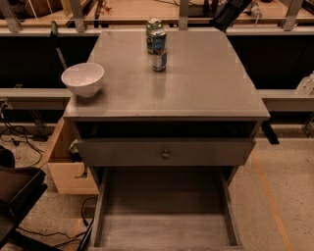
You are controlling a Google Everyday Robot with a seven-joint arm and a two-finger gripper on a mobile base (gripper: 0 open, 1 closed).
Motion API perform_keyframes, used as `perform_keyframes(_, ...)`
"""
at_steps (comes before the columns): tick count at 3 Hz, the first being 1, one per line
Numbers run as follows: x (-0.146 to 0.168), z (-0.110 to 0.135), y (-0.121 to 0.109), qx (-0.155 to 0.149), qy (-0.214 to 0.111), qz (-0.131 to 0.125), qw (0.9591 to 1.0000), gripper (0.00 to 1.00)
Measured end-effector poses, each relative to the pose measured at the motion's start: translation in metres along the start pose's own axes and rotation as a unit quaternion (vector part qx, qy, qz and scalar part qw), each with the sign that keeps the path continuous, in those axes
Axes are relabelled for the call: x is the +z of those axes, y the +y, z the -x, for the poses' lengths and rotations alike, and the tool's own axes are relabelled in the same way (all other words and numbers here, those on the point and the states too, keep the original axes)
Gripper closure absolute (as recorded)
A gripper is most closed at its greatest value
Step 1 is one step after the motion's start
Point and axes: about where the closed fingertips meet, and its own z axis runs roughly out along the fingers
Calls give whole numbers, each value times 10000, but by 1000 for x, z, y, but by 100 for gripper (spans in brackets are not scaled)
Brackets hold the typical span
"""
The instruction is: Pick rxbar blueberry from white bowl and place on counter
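Note:
The white bowl (83,78) stands near the left edge of the grey counter (196,83). From this angle I see only its pale inside; the rxbar blueberry does not show. A dark slanted shape at the top edge, beyond the counter's far right corner, appears to be my gripper (228,12). It is well away from the bowl and seems to hold the rxbar blueberry.
Two drink cans (158,49) stand close together at the back middle of the counter. The cabinet's drawer with a round knob (166,154) is shut; a lower drawer (167,220) is pulled out towards me. A wooden box (64,169) and cables lie on the floor at left.

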Motion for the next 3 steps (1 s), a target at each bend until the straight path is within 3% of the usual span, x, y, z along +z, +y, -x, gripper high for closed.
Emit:
perform_keyframes(1, 83, 1, 72, 348, -385, 191, 9985, 100)
perform_keyframes(2, 189, 18, 179, 615, -776, 953, 9905, 100)
perform_keyframes(3, 232, 26, 227, 784, -915, 1272, 9845, 97)
